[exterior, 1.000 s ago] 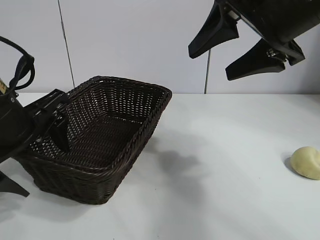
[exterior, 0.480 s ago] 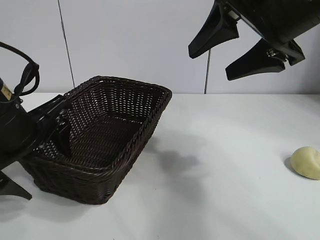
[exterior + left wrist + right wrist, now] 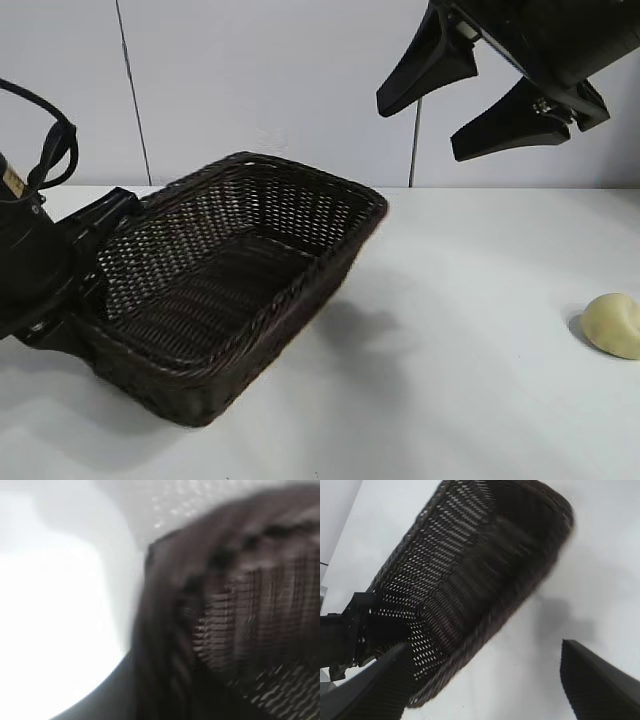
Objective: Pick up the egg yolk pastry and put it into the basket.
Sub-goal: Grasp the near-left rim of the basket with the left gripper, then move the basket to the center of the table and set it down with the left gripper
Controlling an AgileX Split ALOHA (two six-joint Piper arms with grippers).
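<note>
Exterior view first: the left gripper [image 3: 85, 290] sits at the left edge of the frame, clamped on the near-left wall of the basket [image 3: 300, 290]. The basket is tipped, its far end raised off the table [image 3: 460, 380], and its weave smears in both wrist views, so it looks to be in motion. The right gripper [image 3: 470, 95] hangs in the upper right of the frame with its fingers spread and nothing between them.

The egg yolk pastry [image 3: 612, 325] lies on the table at the right edge of the frame, well apart from the basket and untouched.

My worry is the grip on that wicker wall. It is a pinch on one side of a large, light basket, so it could twist in the jaws, slip out or drop back unevenly. And if the basket gets dragged far toward the left, the right arm will have a longer reach to drop the pastry in.
</note>
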